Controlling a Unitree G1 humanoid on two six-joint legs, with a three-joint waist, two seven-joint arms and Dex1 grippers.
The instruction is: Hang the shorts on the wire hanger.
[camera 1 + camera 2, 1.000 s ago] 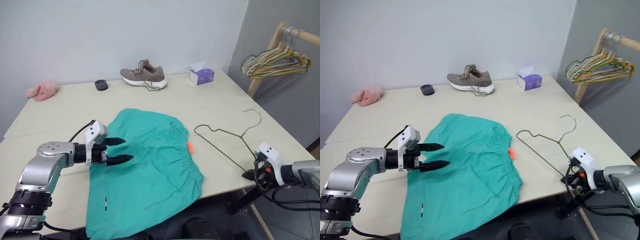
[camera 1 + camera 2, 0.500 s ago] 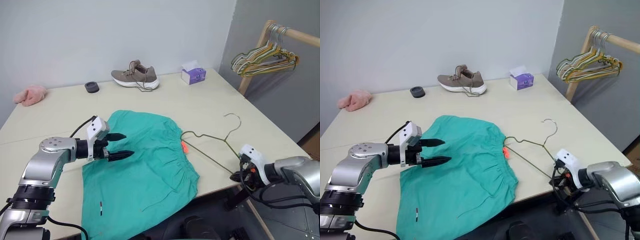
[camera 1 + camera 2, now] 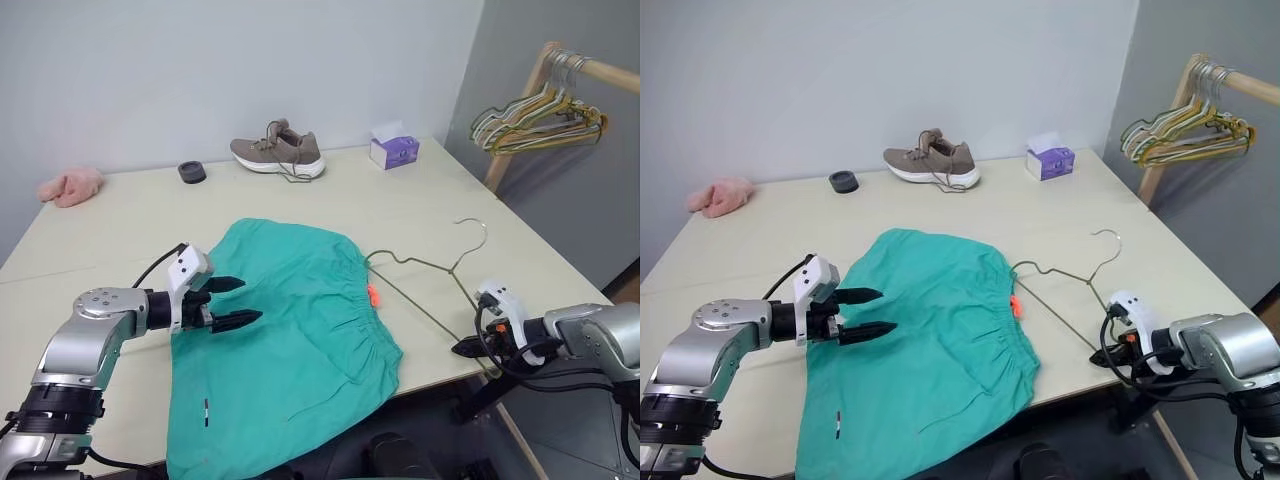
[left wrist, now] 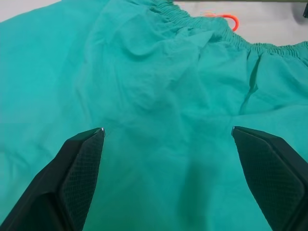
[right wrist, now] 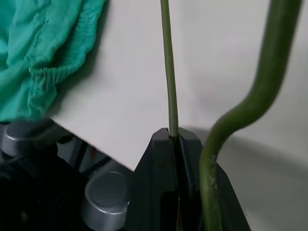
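I read the task as at an early stage: the shorts (image 3: 285,330) lie flat on the table (image 3: 120,215), lower centre of frame, not yet threaded. The wire hanger (image 3: 430,285) lies right of centre, waistband just beside it. My right gripper (image 3: 470,348) is clamped on its lower corner wire. My left gripper (image 3: 232,303) hovers spread wide over the fabric, holding nothing. Threading and hanging remain.

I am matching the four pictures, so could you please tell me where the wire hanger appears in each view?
Left eye view: wire hanger, right of the shorts, near the table's front edge.
Right eye view: same place.
Left wrist view: a strip of its wire along the top edge.
Right wrist view: its wire is clamped in the right pincer.
Shared landmark: the shorts' gathered waistband.
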